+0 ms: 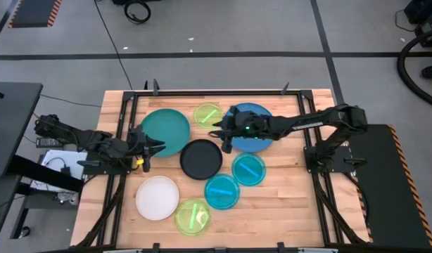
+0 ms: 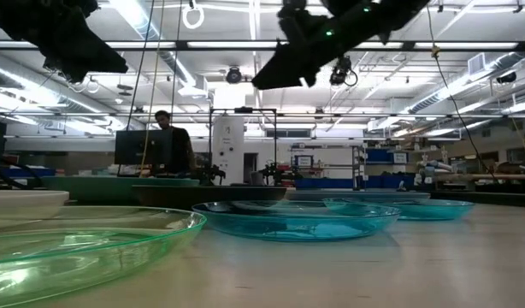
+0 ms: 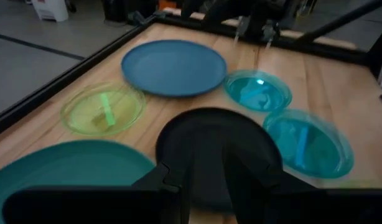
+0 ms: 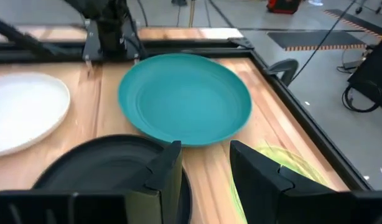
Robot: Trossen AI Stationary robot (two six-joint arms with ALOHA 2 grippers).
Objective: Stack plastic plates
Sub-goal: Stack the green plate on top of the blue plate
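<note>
Eight plates lie flat on the wooden table. In the high view they are teal (image 1: 165,131), lime-green (image 1: 207,114), blue (image 1: 255,133), black (image 1: 200,159), two cyan (image 1: 248,169) (image 1: 221,191), white (image 1: 157,197) and a second lime-green (image 1: 193,216). My left gripper (image 1: 157,146) is open and hovers at the teal plate's near left rim, pointing at the black plate (image 3: 216,140). My right gripper (image 1: 219,133) is open and hovers by the blue plate's left rim, pointing toward the teal plate (image 4: 185,99). Both grippers hang well above the table in the low view (image 2: 91,60) (image 2: 271,77).
A black metal frame (image 1: 202,92) runs along the table's far edge and sides. Bare wood lies toward the near right corner (image 1: 286,211). A person (image 2: 170,141) stands in the room far behind the table.
</note>
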